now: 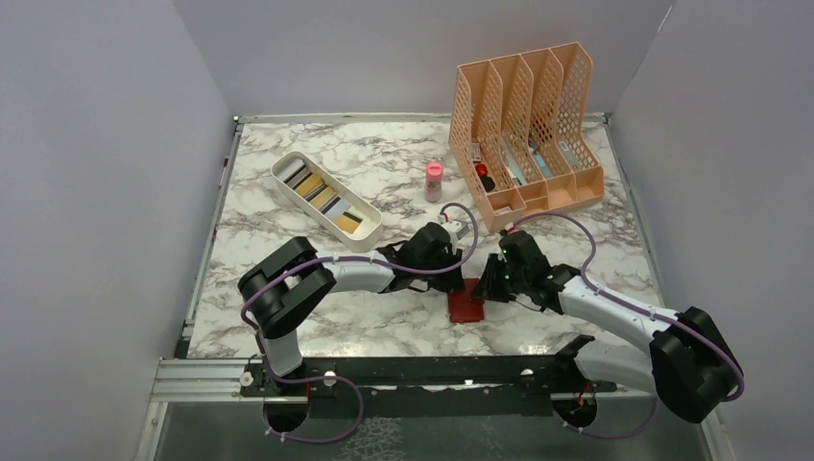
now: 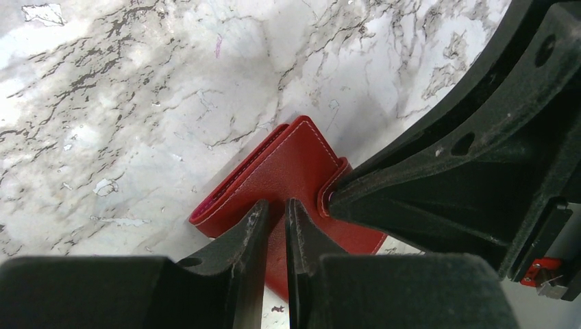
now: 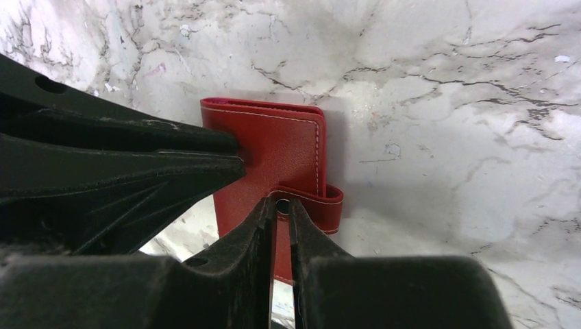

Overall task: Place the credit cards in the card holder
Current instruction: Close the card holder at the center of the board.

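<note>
One red card holder (image 1: 466, 307) lies flat on the table (image 1: 288, 202) between your arms. From the left wrist, your left gripper (image 2: 275, 204) is pressed nearly together over its cover, and contact is unclear. From the right wrist, your right gripper (image 3: 282, 202) pinches the snap strap (image 3: 322, 205). It's likely light, supple and slick, so grip the stitched edges.

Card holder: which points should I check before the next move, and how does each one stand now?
1. Card holder lies flat on table: ok.
2. Right gripper pinches strap tab: ok.
3. Left gripper tips rest on the holder: ok; a real grip: cannot tell.
4. Holder opened for cards: not ok, closed.
5. A card ready at either gripper: not ok, none seen.
</note>
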Controlling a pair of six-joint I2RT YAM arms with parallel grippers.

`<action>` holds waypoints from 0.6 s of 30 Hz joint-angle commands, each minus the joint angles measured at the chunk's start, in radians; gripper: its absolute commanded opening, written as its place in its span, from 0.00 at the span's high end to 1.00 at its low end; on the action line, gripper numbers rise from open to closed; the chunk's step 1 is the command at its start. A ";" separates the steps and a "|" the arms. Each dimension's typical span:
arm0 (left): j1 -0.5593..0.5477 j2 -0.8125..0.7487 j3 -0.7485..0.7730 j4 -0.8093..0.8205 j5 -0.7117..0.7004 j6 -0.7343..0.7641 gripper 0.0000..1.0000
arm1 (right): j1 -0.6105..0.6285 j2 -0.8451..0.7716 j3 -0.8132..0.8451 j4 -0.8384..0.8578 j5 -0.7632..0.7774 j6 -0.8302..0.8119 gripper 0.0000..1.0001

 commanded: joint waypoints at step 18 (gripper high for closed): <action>0.000 0.016 -0.041 -0.005 -0.031 -0.027 0.80 | 0.004 -0.029 0.015 -0.060 -0.046 -0.045 0.84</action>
